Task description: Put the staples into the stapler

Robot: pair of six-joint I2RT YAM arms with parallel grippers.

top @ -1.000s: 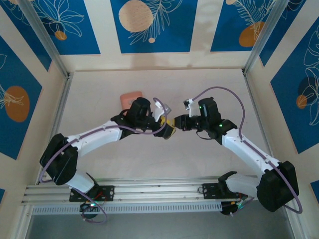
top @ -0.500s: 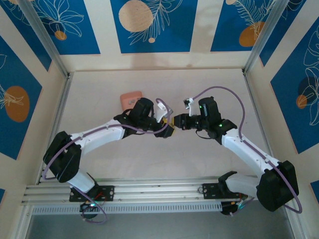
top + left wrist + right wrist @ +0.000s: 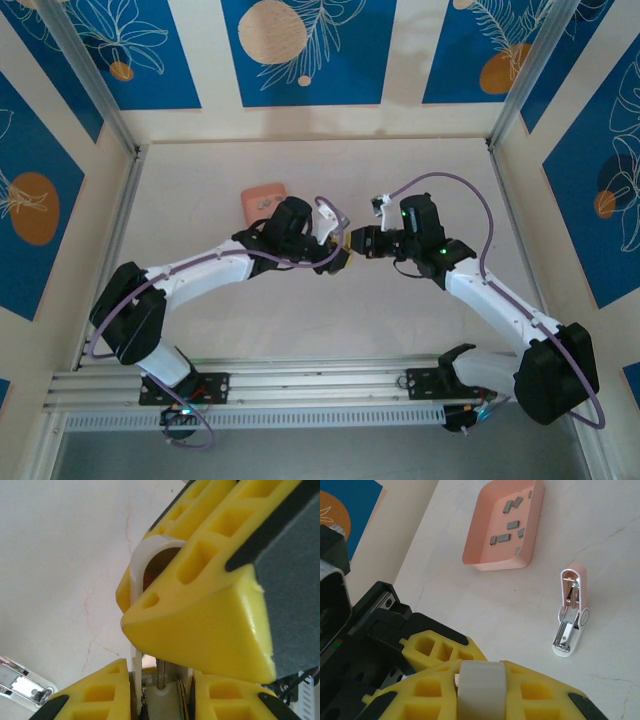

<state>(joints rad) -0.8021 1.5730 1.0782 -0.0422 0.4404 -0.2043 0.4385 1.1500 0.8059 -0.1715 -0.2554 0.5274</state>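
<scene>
Where both arms meet over the tabletop, the left tool and right tool sit tip to tip. Left wrist: its tool pinches a white rounded piece. Right wrist: that tool clamps it too, and the stapler lies open right of the tray holding the staples.

Stapler cut off btm-left; tray partly behind L arm; white piece cropped.

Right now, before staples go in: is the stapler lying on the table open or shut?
Open. The stapler lies with its pink cover swung back, exposing the metal channel inside.
</scene>
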